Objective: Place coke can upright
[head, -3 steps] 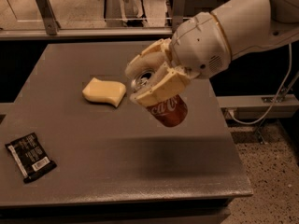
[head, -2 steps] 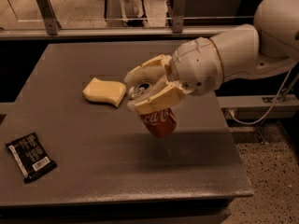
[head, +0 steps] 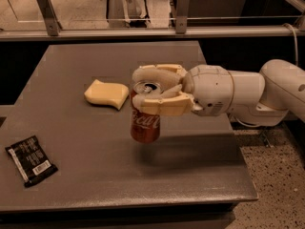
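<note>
The fingers (head: 159, 108) are being kept closed around the top of the coke can (head: 145, 125), one pale pad being pressed against the far side of the rim and the other against the near side.

Beneath the fingers, the grey table (head: 95, 180) is being seen spreading out on every side, most of its bare surface lying to the left of them and in front of them. Behind the fingers, to the right, the white arm (head: 248, 97) is being held out level over the table's right edge. The gripper (head: 142, 89) is being carried at the arm's end, above the middle of the table.

The coke can is being held upright, its red body hanging straight down below the fingers and its silver top being framed between them. The mouth by the pull tab is being shown dark, and what is inside cannot be told. The can's base is not touching the table.

Just to the left of the fingers, the pale yellow sponge (head: 106, 93) is being left flat on the table, close to the can but apart from it. Well to the left of the fingers and nearer the front edge, the black snack wrapper (head: 31, 160) is being left lying flat.
</note>
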Controlling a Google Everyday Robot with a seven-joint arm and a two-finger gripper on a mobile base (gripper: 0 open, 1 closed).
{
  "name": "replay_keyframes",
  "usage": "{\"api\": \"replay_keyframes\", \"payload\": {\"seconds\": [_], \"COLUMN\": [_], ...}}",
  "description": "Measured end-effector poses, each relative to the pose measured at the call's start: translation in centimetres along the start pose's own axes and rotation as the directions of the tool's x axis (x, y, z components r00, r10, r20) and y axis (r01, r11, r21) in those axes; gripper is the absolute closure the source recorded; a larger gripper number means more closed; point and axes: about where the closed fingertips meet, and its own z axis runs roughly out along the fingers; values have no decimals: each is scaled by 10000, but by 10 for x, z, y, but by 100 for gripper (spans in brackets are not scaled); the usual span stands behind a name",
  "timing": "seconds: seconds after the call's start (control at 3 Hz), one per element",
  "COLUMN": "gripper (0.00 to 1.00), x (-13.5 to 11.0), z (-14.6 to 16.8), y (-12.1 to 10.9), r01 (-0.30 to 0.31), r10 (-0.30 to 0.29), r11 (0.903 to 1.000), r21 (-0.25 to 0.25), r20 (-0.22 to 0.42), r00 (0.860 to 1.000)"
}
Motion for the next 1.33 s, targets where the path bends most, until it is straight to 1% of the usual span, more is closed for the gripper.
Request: {"api": "replay_keyframes", "payload": {"seconds": [0.33, 0.67, 1.0, 1.33], "gripper": [100, 100, 100, 100], "x": [-3, 0, 1, 7], "z": [-10, -22, -28, -34], "y": [-1, -2, -2, -2], "r01": [-117, -147, 22, 130], "r10": [76, 73, -50, -104], "r11": [9991, 9971, 9968, 9962], "r21": [404, 752, 796, 858], "r20": [1001, 978, 352, -312], "r00": [9949, 9952, 9994, 9995]}}
